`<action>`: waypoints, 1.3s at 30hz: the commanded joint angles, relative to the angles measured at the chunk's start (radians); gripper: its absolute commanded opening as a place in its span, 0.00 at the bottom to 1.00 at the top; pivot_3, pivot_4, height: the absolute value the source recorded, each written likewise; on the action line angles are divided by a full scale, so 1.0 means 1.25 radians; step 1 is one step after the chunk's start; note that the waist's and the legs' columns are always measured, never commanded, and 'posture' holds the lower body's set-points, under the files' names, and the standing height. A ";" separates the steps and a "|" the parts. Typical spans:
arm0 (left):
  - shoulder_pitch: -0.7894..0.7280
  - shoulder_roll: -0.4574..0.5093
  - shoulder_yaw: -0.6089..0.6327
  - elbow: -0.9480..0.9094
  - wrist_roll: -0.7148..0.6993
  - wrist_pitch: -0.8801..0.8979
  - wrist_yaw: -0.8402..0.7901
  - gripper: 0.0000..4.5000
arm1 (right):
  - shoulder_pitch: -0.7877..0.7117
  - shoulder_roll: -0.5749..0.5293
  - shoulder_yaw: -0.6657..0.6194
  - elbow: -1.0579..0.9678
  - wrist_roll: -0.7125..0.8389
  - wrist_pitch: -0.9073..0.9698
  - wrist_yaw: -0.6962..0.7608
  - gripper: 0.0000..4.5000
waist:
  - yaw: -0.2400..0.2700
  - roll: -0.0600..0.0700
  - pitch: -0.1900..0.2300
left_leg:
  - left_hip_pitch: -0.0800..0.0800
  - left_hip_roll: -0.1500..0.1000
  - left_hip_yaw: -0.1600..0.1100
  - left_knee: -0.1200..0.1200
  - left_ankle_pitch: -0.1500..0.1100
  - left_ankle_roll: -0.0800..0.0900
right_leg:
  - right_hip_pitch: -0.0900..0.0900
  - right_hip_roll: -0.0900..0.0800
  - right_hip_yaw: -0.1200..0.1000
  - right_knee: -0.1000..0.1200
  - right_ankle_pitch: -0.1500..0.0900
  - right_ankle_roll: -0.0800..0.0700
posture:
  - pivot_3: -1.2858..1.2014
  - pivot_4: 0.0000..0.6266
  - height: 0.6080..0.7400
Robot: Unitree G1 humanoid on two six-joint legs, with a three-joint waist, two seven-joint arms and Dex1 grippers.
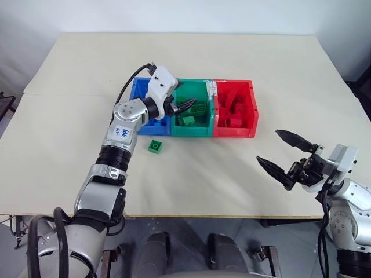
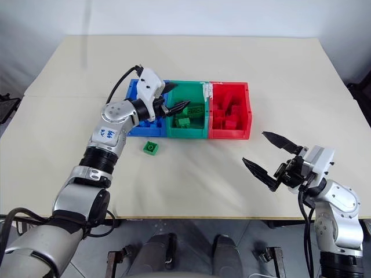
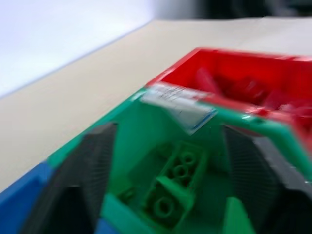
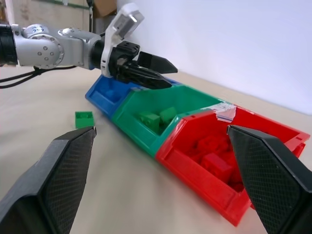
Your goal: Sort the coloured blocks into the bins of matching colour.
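Left eye view: arm sticker unreadable; left gripper [image 1: 184, 106] spread over green bin [image 1: 202, 128], right gripper [image 1: 286, 155] spread, empty.

You're looking at a robot test space, a lab or workroom rather than a home. The plain beige table [image 1: 185, 63] stands against bare white walls, with nothing domestic around it. On the table sits a joined row of small plastic bins [image 1: 197, 108] holding toy blocks, a staged sorting setup. Beyond the table's far left corner, the right wrist view catches a cardboard box [image 4: 105, 6] and rough wall behind it, like a storage or workshop corner.
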 commanded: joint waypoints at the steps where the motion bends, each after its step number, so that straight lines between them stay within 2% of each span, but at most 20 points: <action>1: 0.069 0.047 0.016 -0.112 -0.028 -0.003 -0.056 0.99 | -0.026 -0.002 0.004 -0.008 0.009 -0.005 0.007 1.00 | -0.005 0.000 0.000 | 0.000 0.000 0.000 0.000 0.000 0.000 | 0.000 0.000 0.000 0.000 0.000 0.000 | 0.52 0.24 1.00; 4: 0.180 0.118 0.062 -0.239 -0.072 0.017 -0.101 0.99 | -0.056 -0.013 0.021 0.018 0.009 -0.004 0.037 1.00 | -0.013 0.000 0.000 | 0.000 0.002 0.000 -0.001 0.000 0.000 | 0.000 0.001 0.000 0.000 0.000 0.000 | 0.52 0.24 1.00; 10: 0.464 0.259 0.208 -0.416 -0.165 -0.069 -0.187 0.99 | -0.121 -0.027 0.059 0.089 0.000 -0.010 0.130 1.00 | -0.020 0.000 0.000 | 0.001 0.003 0.000 -0.001 0.000 -0.001 | 0.000 0.002 0.001 0.000 0.000 -0.001 | 0.52 0.24 1.00; 16: 0.737 0.314 0.408 -0.493 -0.254 -0.078 -0.193 0.99 | -0.185 -0.041 0.093 0.171 -0.022 -0.042 0.230 1.00 | -0.018 0.000 0.000 | 0.000 0.003 0.000 0.000 -0.002 0.000 | 0.000 0.002 0.001 0.000 0.000 -0.002 | 0.52 0.24 1.00; 20: 0.881 0.302 0.489 -0.540 -0.276 -0.077 -0.170 0.99 | -0.231 -0.042 0.111 0.237 -0.033 -0.057 0.279 1.00 | -0.018 0.000 0.000 | 0.001 0.004 0.000 0.000 -0.002 0.000 | 0.000 0.001 0.001 -0.001 0.001 -0.002 | 0.52 0.24 1.00; 24: 0.939 0.293 0.462 -0.608 -0.298 -0.045 -0.180 0.99 | -0.261 -0.043 0.114 0.294 -0.047 -0.074 0.311 1.00 | -0.014 0.000 0.000 | 0.001 0.003 0.000 0.000 -0.003 0.001 | 0.000 0.001 0.001 -0.002 0.000 -0.002 | 0.52 0.24 1.00; 29: 0.921 0.277 0.382 -0.689 -0.287 0.006 -0.144 0.99 | -0.284 -0.037 0.113 0.329 -0.054 -0.085 0.323 1.00 | -0.019 0.000 0.000 | 0.001 0.003 0.000 0.000 -0.003 0.000 | 0.000 0.000 0.001 -0.002 0.001 -0.003 | 0.52 0.24 1.00; 31: 0.884 0.230 0.317 -0.740 -0.291 0.053 -0.085 0.99 | -0.291 -0.037 0.112 0.338 -0.058 -0.089 0.323 1.00 | -0.019 0.000 0.000 | 0.002 0.003 0.000 -0.001 -0.003 0.000 | 0.000 0.001 0.001 -0.002 0.001 -0.003 | 0.52 0.24 1.00; 34: 0.816 0.170 0.219 -0.772 -0.190 0.109 0.040 0.99 | -0.289 -0.039 0.105 0.328 -0.061 -0.087 0.305 1.00 | -0.016 0.000 0.000 | 0.002 0.003 0.000 0.000 -0.003 0.000 | 0.000 0.000 0.001 -0.001 0.001 -0.003 | 0.52 0.24 1.00; 39: 0.724 0.065 0.140 -0.766 -0.062 0.201 0.246 0.99 | -0.268 -0.048 0.093 0.289 -0.062 -0.076 0.272 1.00 | -0.016 0.000 0.000 | 0.001 0.003 0.000 0.001 -0.003 0.000 | 0.000 0.001 0.001 0.002 0.001 -0.002 | 0.52 0.24 1.00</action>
